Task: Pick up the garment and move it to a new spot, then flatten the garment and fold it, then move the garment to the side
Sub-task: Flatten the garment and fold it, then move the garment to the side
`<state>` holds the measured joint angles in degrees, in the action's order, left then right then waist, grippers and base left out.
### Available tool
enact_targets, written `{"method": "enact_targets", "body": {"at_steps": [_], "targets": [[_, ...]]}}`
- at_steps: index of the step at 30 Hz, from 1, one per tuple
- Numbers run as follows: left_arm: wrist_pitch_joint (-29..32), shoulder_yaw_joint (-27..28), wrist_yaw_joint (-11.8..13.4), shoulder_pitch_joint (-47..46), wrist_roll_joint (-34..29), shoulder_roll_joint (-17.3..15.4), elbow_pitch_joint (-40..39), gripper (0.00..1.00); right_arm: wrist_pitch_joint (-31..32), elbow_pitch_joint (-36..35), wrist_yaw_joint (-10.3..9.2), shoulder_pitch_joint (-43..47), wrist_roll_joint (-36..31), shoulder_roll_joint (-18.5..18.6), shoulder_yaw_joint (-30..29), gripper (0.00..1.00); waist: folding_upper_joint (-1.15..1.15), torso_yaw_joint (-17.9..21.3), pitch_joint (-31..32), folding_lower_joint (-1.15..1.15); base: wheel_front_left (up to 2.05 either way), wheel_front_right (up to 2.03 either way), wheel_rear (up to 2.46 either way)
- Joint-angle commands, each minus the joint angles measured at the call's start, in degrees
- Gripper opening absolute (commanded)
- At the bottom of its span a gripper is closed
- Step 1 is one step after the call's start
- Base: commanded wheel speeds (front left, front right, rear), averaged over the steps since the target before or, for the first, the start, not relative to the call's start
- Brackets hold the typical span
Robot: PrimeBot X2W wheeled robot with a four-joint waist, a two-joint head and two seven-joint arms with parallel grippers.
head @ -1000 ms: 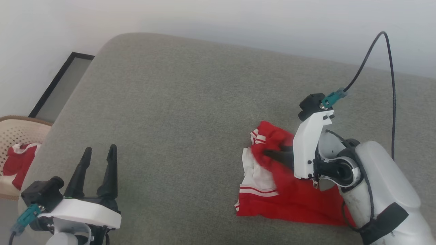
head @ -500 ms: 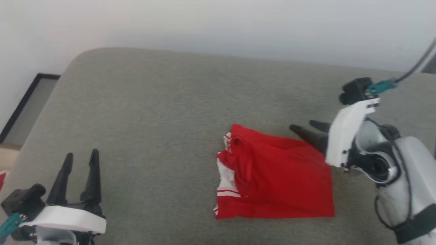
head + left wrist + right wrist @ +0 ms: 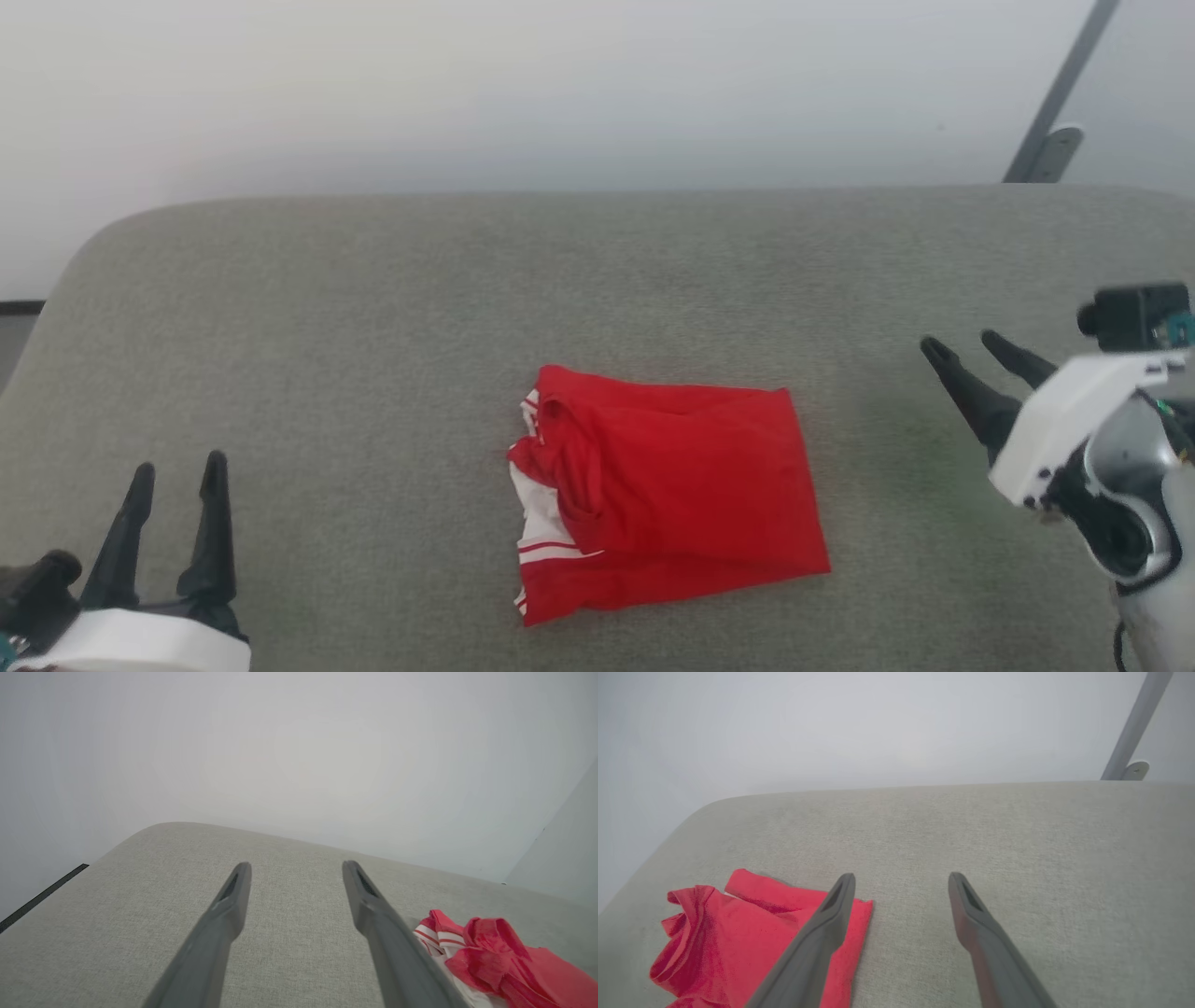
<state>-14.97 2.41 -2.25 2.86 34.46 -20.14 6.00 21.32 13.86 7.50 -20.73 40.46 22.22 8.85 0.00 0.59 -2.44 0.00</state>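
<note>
Right tool point(image 3: 960, 341) and left tool point(image 3: 179, 464) gape empty, apart from the garment point(image 3: 672, 495).

The garment point(image 3: 672, 495) lies on the table point(image 3: 373, 327), between the left hand point(image 3: 179, 462) and right hand point(image 3: 960, 341), touching neither.

Plain room: grey cloth-covered table point(image 3: 373, 308) against white wall point(image 3: 485, 93).

Bright red garment point(image 3: 681, 485) (white panel, thin red-and-white stripes) on grey-green woven table top.
</note>
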Motion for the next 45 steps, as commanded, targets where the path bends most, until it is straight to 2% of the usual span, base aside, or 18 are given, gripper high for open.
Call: {"method": "enact_targets", "body": {"at_steps": [1,5,14,21,28,37,45], "targets": [[-0.18,0.51,0.16,1.03,0.1,-0.42,-0.03,1.0,-1.94,0.59,-0.03,1.52,-0.62,0.02,-0.56,1.0,0.0,1.27,0.91,0.0,0.0,0.0,0.0],[-0.19,0.68,-0.17,2.05,0.1,-0.52,0.09,1.0,-6.06,0.98,-0.03,3.12,-3.0,0.62,-1.03,1.0,0.0,2.31,1.68,0.0,0.0,0.0,0.0],[-0.23,0.63,-1.18,4.01,0.06,-0.64,2.5,1.0,-21.36,2.13,-0.03,7.88,-9.49,1.63,-1.33,1.0,0.0,3.76,3.32,0.0,0.0,0.0,0.0],[-0.26,1.83,-1.65,4.83,0.06,-0.69,3.7,1.0,-27.63,2.91,-0.03,10.42,-12.06,0.65,-2.86,1.0,0.0,4.07,4.14,0.0,0.0,0.0,0.0],[-0.27,3.16,-2.1,5.24,-0.38,-0.08,3.57,1.0,-29.6,2.55,-0.03,11.96,-13.28,-0.54,-4.29,1.0,0.0,4.21,4.52,0.0,0.0,0.0,0.0],[-0.28,3.6,-2.62,4.87,-1.14,0.39,3.51,1.0,-29.03,1.7,-0.03,12.83,-13.92,-1.54,-4.91,1.0,0.0,4.21,4.48,0.0,0.0,0.0,0.0],[-0.27,3.29,-2.54,4.39,-0.96,0.74,3.4,1.0,-27.78,1.18,-0.03,13.53,-13.74,-2.02,-4.56,1.0,0.0,2.68,4.19,0.0,0.0,0.0,0.0]]}}
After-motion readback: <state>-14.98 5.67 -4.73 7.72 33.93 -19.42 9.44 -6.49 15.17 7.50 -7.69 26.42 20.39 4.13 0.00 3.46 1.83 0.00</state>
